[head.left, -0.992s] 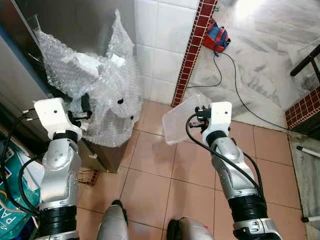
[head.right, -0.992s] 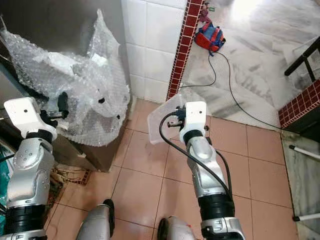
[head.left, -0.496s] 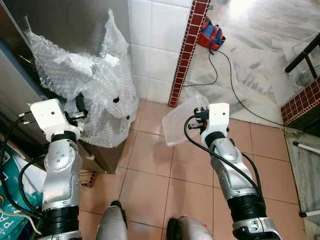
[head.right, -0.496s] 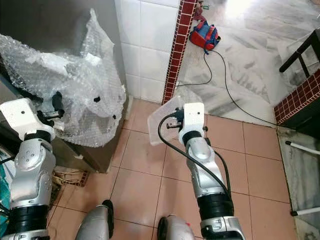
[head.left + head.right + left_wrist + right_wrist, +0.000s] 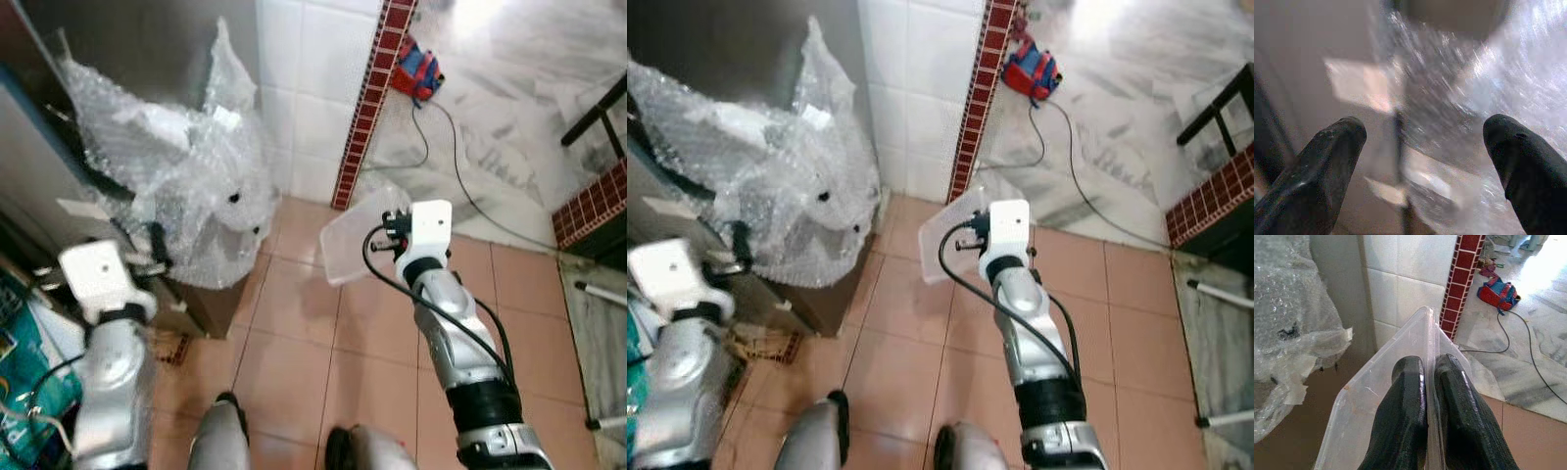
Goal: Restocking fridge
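The floor [image 5: 294, 362] is salmon tile, meeting a white tiled wall [image 5: 313, 88] edged by a dark red brick-pattern column [image 5: 370, 108]. Past the column lies grey marble flooring [image 5: 509, 127], where a red and blue bag [image 5: 418, 69] rests with a black cable [image 5: 465, 186] trailing from it. A black table leg [image 5: 593, 108] stands at the far right.

A grey metal cabinet side [image 5: 127, 39] stands on the robot's left, with a heap of bubble wrap [image 5: 186, 186] bunched against it.

The right gripper [image 5: 1427, 382] is raised over the tiles with both fingers pinched on the wall of a clear plastic tray [image 5: 358, 235], which hangs tilted above the floor, near the column base. The right wrist view shows the thin plastic edge sandwiched between the finger pads [image 5: 1410, 406].

The left gripper [image 5: 1425, 147] is held close to the bubble wrap, fingers spread wide with nothing between them. The left wrist view is blurred; wrap and a pale label patch [image 5: 1359, 85] can be made out.
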### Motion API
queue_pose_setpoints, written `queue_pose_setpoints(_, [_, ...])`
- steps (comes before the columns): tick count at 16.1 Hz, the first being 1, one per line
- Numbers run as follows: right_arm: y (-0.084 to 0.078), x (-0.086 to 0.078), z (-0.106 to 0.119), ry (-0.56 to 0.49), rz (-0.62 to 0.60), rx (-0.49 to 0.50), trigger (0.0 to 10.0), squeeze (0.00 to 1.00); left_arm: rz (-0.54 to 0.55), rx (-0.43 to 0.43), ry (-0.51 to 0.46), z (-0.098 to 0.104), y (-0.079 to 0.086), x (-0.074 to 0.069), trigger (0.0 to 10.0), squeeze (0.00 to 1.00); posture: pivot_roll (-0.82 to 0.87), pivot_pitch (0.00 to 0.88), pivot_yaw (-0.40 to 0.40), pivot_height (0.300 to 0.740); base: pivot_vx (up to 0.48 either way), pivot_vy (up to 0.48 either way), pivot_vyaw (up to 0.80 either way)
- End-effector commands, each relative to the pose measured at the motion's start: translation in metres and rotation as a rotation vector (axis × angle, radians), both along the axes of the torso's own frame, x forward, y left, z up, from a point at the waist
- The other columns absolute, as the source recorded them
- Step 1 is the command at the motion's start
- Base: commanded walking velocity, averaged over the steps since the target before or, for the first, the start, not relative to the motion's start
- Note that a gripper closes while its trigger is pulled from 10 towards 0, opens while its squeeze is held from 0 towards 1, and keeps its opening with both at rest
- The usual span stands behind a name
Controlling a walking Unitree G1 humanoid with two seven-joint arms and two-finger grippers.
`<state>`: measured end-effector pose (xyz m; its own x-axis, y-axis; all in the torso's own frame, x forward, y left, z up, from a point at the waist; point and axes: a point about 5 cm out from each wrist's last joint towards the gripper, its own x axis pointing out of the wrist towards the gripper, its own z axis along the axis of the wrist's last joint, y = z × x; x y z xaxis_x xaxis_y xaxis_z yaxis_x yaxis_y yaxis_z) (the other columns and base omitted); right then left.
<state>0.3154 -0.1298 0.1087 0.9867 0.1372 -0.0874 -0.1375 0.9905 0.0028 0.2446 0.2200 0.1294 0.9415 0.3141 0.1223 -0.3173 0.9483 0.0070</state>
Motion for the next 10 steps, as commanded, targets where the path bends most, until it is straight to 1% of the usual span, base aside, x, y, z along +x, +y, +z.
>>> queue_pose_setpoints(1, [-0.003, -0.002, -0.004, 0.018, -0.011, -0.004, 10.0, 0.00, 0.029, 0.026, -0.057, 0.014, 0.004, -0.001, 10.0, 0.00, 0.11, 0.169, -0.096, 0.740, 0.000, 0.000, 0.00])
queue_pose_setpoints(2, [-0.002, -0.001, -0.005, 0.019, -0.008, -0.002, 10.0, 0.00, 0.042, 0.020, -0.080, 0.022, 0.006, 0.000, 10.0, 0.00, 0.12, 0.170, -0.100, 0.740, 0.000, 0.000, 0.00])
queue_pose_setpoints(3, [-0.001, -0.001, -0.005, 0.020, -0.005, -0.002, 10.0, 0.00, 0.029, 0.019, -0.089, 0.027, 0.005, 0.003, 10.0, 0.00, 0.12, 0.171, -0.100, 0.740, 0.000, 0.000, 0.00])
queue_pose_setpoints(5, [0.003, 0.001, -0.003, 0.016, 0.003, 0.000, 10.0, 0.00, -0.034, 0.019, -0.095, 0.030, 0.000, 0.017, 10.0, 0.00, 0.12, 0.171, -0.101, 0.740, 0.000, 0.000, 0.00])
queue_pose_setpoints(7, [0.001, 0.001, -0.004, 0.018, -0.003, -0.002, 10.0, 0.00, -0.075, 0.015, -0.100, 0.035, -0.007, 0.036, 10.0, 0.00, 0.11, 0.172, -0.097, 0.740, 0.000, 0.000, 0.00])
queue_pose_setpoints(8, [0.001, 0.000, -0.004, 0.018, -0.007, -0.003, 10.0, 0.00, -0.091, 0.000, -0.100, 0.037, -0.010, 0.042, 10.0, 0.00, 0.11, 0.171, -0.095, 0.740, 0.000, 0.000, 0.00])
queue_pose_setpoints(9, [0.001, 0.000, -0.004, 0.018, -0.009, -0.004, 10.0, 0.00, -0.105, -0.006, -0.094, 0.036, -0.012, 0.045, 10.0, 0.00, 0.10, 0.171, -0.093, 0.740, 0.000, 0.000, 0.00])
queue_pose_setpoints(10, [0.000, -0.001, -0.004, 0.016, -0.013, -0.003, 10.0, 0.00, -0.147, -0.023, -0.083, 0.034, -0.019, 0.048, 10.0, 0.00, 0.10, 0.171, -0.090, 0.740, 0.000, 0.000, 0.00])
